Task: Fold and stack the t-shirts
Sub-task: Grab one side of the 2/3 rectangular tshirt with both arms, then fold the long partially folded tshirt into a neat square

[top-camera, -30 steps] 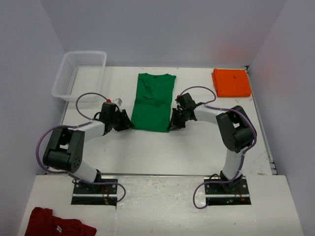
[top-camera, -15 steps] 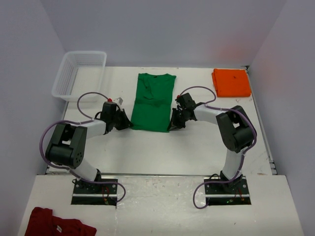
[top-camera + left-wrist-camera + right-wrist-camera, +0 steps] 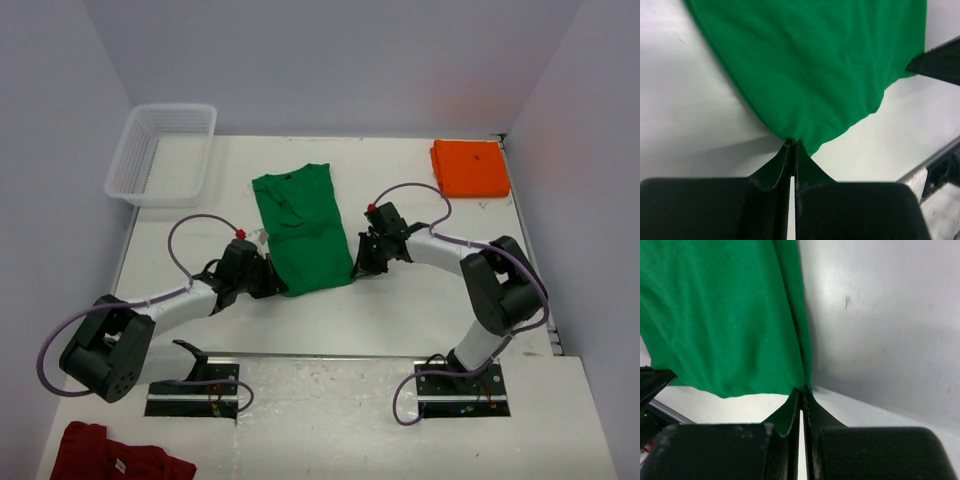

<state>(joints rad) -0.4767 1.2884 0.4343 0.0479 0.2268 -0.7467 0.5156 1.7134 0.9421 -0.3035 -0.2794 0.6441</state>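
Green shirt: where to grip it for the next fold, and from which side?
Probably the two near hem corners, each arm low from its own side. The green shirt lies spread, collar far, so those corners are free edges. The left gripper and right gripper are shut on them.

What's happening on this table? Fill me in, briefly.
Both arms are working on the green t-shirt, which lies flat and skewed on the table. The left gripper is shut on its near-left hem corner and the right gripper is shut on the near-right one. The shirt is not yet folded into a packet. The orange t-shirt sits folded at the far right corner. A white basket stands far left.
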